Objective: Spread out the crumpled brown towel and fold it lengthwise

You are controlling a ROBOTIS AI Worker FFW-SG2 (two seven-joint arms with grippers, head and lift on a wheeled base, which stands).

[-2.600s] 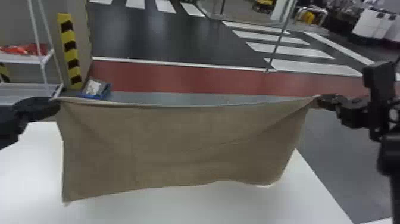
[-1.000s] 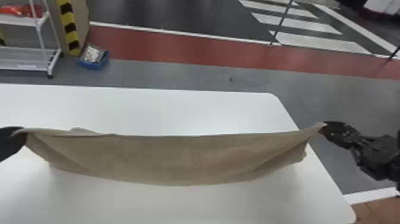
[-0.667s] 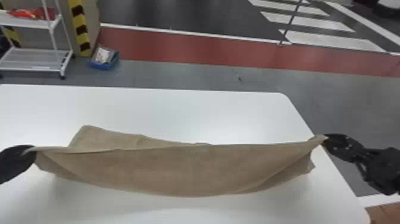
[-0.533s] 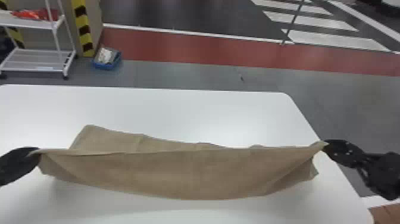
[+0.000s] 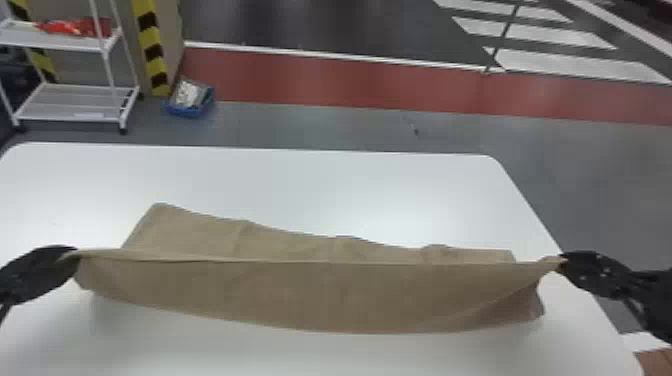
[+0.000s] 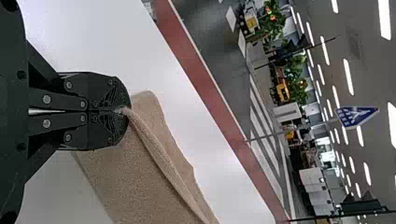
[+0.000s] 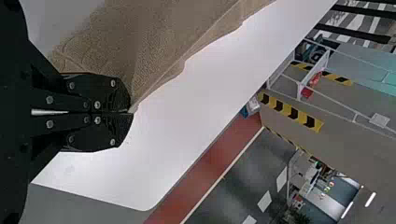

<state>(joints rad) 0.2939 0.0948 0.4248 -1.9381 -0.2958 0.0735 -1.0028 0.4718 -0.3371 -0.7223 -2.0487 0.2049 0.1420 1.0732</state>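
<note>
My left gripper (image 5: 70, 254) is at the left of the head view, shut on one corner of the brown towel (image 5: 320, 295). At the right, my right gripper (image 5: 562, 260) pinches the opposite corner. Between them the towel's near edge is stretched in a raised line, its front part hanging toward the table. Behind that line, the far part lies flat on the white surface. In the left wrist view, the left gripper (image 6: 122, 111) holds a bunched edge of the towel (image 6: 135, 172). The right wrist view has the right gripper (image 7: 131, 112) closed at the towel's (image 7: 154, 42) tip.
The white table (image 5: 320, 185) extends beyond the towel, and its right edge passes under my right gripper. On the floor behind stand a white shelf rack (image 5: 75, 102) and a blue bin (image 5: 190, 106).
The towel, earlier held up and hanging, has come down toward the table with both grippers. Its far part now lies on the table behind the held edge. Both grippers stayed shut on their corners.
</note>
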